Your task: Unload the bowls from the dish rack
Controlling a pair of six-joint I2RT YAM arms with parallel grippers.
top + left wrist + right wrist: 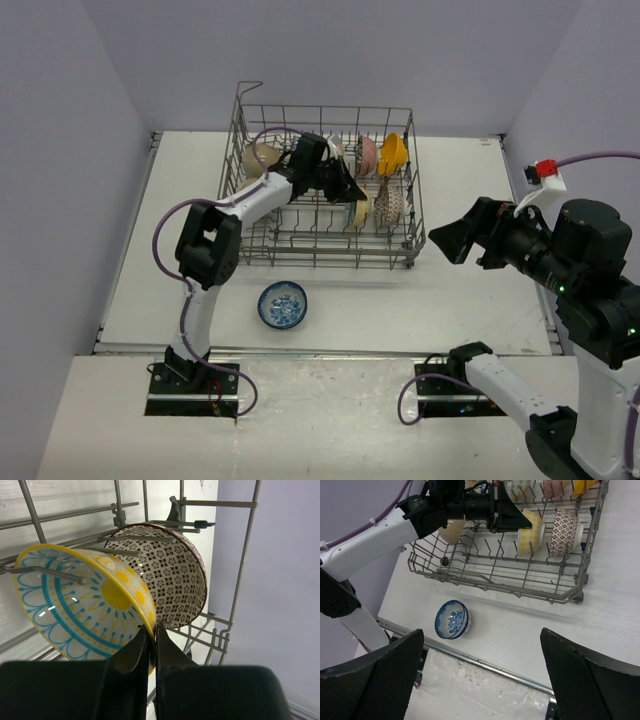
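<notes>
The grey wire dish rack [330, 262] stands at the back of the table. My left gripper [154, 627] reaches into it and is shut on the rim of a yellow bowl with blue and yellow patterns [80, 610], which stands on edge between the tines. Just to the right of it leans a brown-patterned bowl [175, 575]. From above, the left gripper [355, 195] is at the yellow bowl [362, 211]. A beige bowl [260, 157], a pink one [368, 152] and an orange-yellow one [393, 153] stand in the back row. My right gripper [445, 245] hovers open, right of the rack.
A blue-and-white bowl [282, 304] sits on the table in front of the rack, also visible in the right wrist view [452, 620]. The table's metal front edge [510, 672] runs below it. Walls close in at the back and both sides.
</notes>
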